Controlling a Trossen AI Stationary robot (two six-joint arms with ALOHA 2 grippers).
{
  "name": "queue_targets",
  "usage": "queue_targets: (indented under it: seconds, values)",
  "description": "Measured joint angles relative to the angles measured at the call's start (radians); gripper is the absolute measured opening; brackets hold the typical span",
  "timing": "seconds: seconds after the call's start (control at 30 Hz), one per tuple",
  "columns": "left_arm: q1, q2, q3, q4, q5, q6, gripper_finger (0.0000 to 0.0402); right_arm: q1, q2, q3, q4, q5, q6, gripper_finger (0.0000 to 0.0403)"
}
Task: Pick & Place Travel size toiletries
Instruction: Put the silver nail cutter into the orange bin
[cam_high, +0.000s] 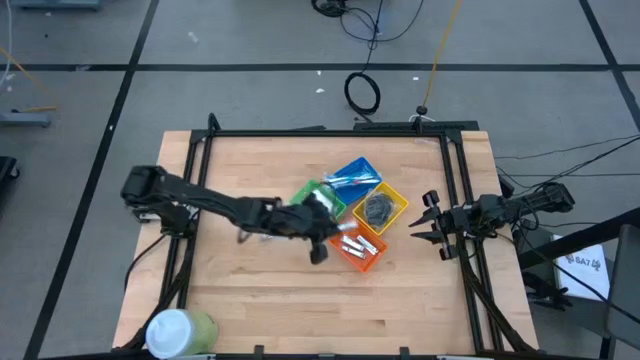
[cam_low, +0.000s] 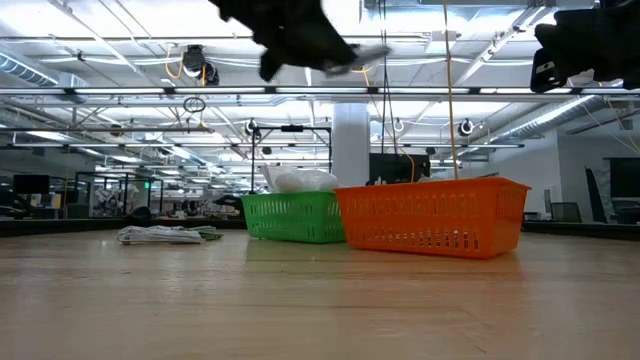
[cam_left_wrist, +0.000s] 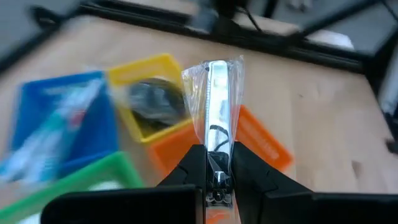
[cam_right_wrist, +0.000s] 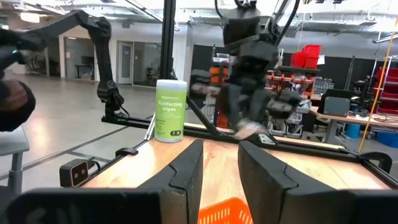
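The left tool (cam_left_wrist: 219, 171) was held above the desk, just beside the orange bin (cam_high: 360, 249), its fingers clamped on a silver metal piece sealed in a clear wrapper (cam_left_wrist: 214, 102). In the low view the wrapped piece (cam_low: 365, 52) was seen carried high over the bins. The orange bin already held similar silver pieces (cam_high: 363, 243); the yellow bin (cam_high: 398, 203) held a dark grey wad (cam_high: 378, 208), the blue bin (cam_high: 357, 166) blue-and-white sticks (cam_high: 352, 180), and the green bin (cam_high: 308, 190) white packets (cam_high: 320, 203).

Judged step: transport toward the orange bin. For a clean placement, the tool would best be centred over that bin's opening and lowered before release, as the light wrapper could catch a rim or flutter aside.

The right tool (cam_high: 430, 222) was parked at the desk's right edge, fingers spread and empty.

The desk (cam_high: 250, 300) was light wooden board inside a black frame. A wipes canister (cam_high: 180, 330) stood at the near left corner. An open industrial hall with ceiling lights lay beyond.
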Motion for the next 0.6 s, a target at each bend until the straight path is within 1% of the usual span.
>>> queue_targets:
  seconds: [0.1,0.17,0.27,0.4,0.6]
  values:
    - [0.000,0.094,0.059,0.011,0.105,0.025,0.0033,0.000,0.000,0.000,-0.001,0.000,0.000,0.0091]
    - [0.000,0.152,0.086,0.010,0.153,0.040,0.0033,0.000,0.000,0.000,-0.002,0.000,0.000,0.0091]
    - [0.002,0.224,0.101,0.014,0.161,0.045,0.0043,0.000,0.000,0.000,0.000,0.000,0.000,0.0091]
    - [0.012,0.289,0.106,0.049,0.163,0.046,0.0059,0.000,0.000,0.000,-0.001,0.000,0.000,0.0091]
    - [0.031,0.346,0.106,0.065,0.166,0.038,0.0051,0.000,0.000,0.000,-0.001,0.000,0.000,0.0091]
